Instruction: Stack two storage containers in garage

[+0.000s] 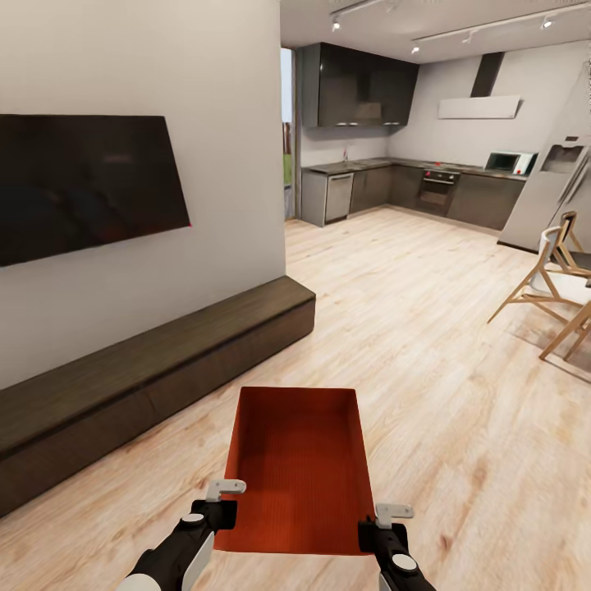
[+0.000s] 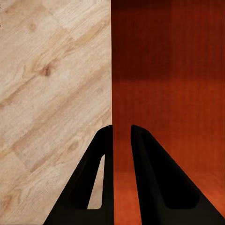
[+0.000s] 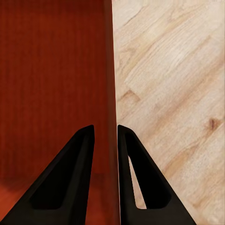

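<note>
Held out in front of me, the storage container (image 1: 300, 468) hangs between my two grippers, its near end toward me and its open top up, nothing inside. My left gripper (image 1: 215, 513) pinches the near end of one long wall, my right gripper (image 1: 379, 529) the near end of the other. In the left wrist view the two fingers (image 2: 154, 183) straddle the wall edge, one on the ribbed inner side, one outside over the wood floor (image 2: 47, 93); the right wrist view shows the same on its side, fingers (image 3: 75, 178) closed on the wall with orange inside and planks (image 3: 178, 93) outside. The pads themselves are hidden by the wall, so I judge the grip firm rather than see it.

Beyond the far end of the container, the plank floor runs on toward a kitchen (image 1: 410, 180). Off to the left gripper's side stand a low dark bench (image 1: 148, 377) and a black TV (image 1: 82, 185) on the wall; off to the right gripper's side, a wooden chair (image 1: 546, 283).

I read this as the carry step: one bin in hand, in the living room, garage not in view. Next I need to drive the base toward the garage while keeping both arms level and evenly spaced, so neither wall slips out of its grip.
</note>
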